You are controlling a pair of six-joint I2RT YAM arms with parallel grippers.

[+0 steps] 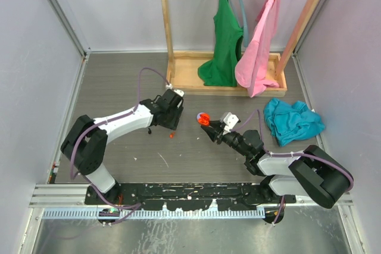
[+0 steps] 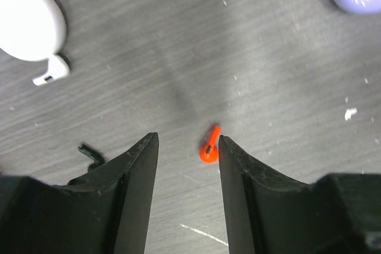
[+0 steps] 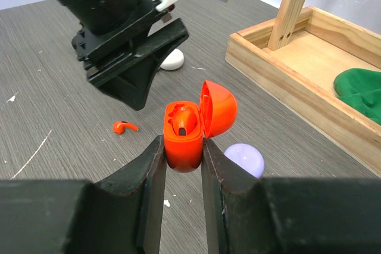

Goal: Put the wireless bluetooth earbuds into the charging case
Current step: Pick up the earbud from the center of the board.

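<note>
Left tool (image 2: 187, 138) hovering released over a tiny red stemmed plastic earbud (image 2: 209, 147); right tool (image 3: 182, 142) grasping a glossy orange-red plastic charging case (image 3: 181, 129).

The left tool is holding its black fingers apart, gripping nothing. The red stemmed plastic earbud is lying on the grey wood-grain counter (image 2: 178, 40) between them, just beside the finger on the right of the left wrist view. The right tool is clenching the orange-red plastic charging case by its body, upright, with the lid standing open. A small white stemmed plastic bud (image 2: 50, 74) is lying against a white round disc (image 2: 27, 21). A lilac round disc (image 3: 245, 159) is sitting near the case.
</note>
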